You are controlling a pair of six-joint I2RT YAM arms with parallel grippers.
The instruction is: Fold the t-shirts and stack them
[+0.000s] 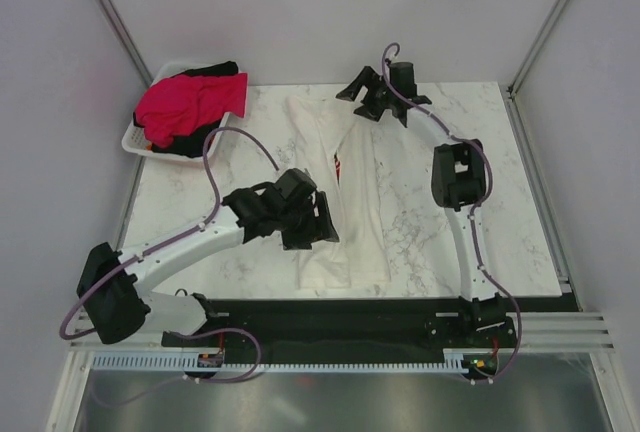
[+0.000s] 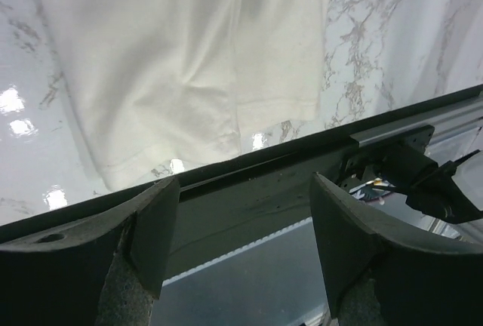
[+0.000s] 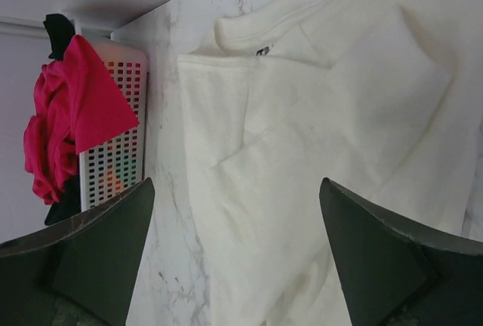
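The white t-shirt (image 1: 345, 192) lies folded lengthwise into a long strip down the middle of the marble table, a bit of red logo (image 1: 338, 165) showing at a fold. My left gripper (image 1: 318, 222) is open and empty, hovering by the shirt's left edge near its lower half; the hem (image 2: 226, 92) shows in the left wrist view. My right gripper (image 1: 358, 92) is open and empty above the shirt's collar end (image 3: 302, 115). The red-pink shirt (image 1: 190, 102) and the black shirt (image 1: 215, 70) lie heaped in the white basket (image 1: 135, 142).
The basket stands at the far left corner and shows in the right wrist view (image 3: 113, 160). The table's near edge with a black rail (image 2: 287, 190) runs just below the shirt's hem. Walls close in on the left, back and right.
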